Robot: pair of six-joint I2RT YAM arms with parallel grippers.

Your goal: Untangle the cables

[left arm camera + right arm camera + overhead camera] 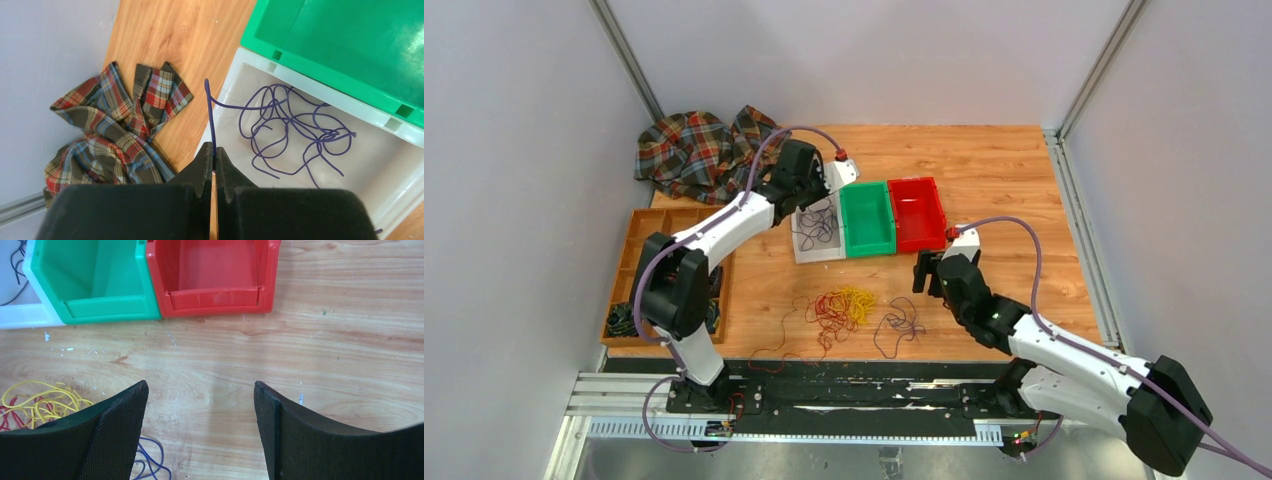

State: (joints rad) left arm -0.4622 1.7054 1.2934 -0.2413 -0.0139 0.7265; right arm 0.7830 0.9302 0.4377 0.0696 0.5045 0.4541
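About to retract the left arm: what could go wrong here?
1. The left fingers are shut on a purple cable that runs over the rim of the white bin into the purple bundle inside; retreating without release could drag it out.
2. The red and yellow clump is tangled; pulling one strand may haul all.

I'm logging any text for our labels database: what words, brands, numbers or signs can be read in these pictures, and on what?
None: no text can be read in any view.
The white bin, green bin, red bin, checked cloth and wooden tray show no lettering, labels or numbers.
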